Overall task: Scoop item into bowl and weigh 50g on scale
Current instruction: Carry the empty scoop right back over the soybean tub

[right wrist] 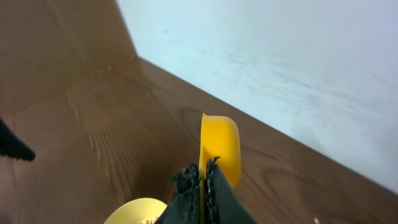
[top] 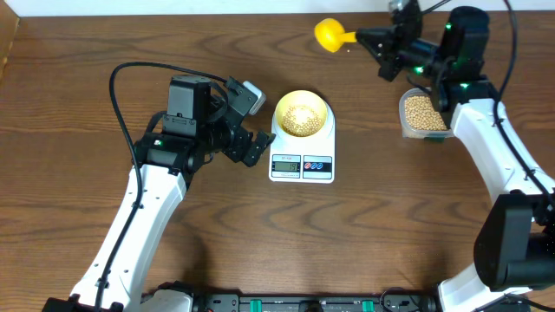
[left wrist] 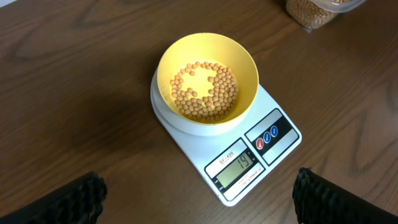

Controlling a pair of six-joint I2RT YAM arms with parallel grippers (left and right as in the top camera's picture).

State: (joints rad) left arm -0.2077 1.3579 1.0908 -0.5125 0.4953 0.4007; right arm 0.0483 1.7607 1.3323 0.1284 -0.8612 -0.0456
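The left tool is standing with its jaws spread wide and gripping nothing, just beside the left edge of the white rectangular digital kitchen scale, its ridged black fingers framing the left wrist view. The right tool is pinching its jaws tight on the handle of a glossy yellow plastic scoop, holding it up by the worktop's far edge. The small round pale yellow bowl is sitting on the scale near the middle of the dark brown wood-grain worktop, and small round tan beans are lying loosely across its bottom. The scale's display is apparently showing 19, with print resembling SF-400 above it and red and blue buttons beside it. A clear rounded plastic tub of more beans is sitting toward the right edge.
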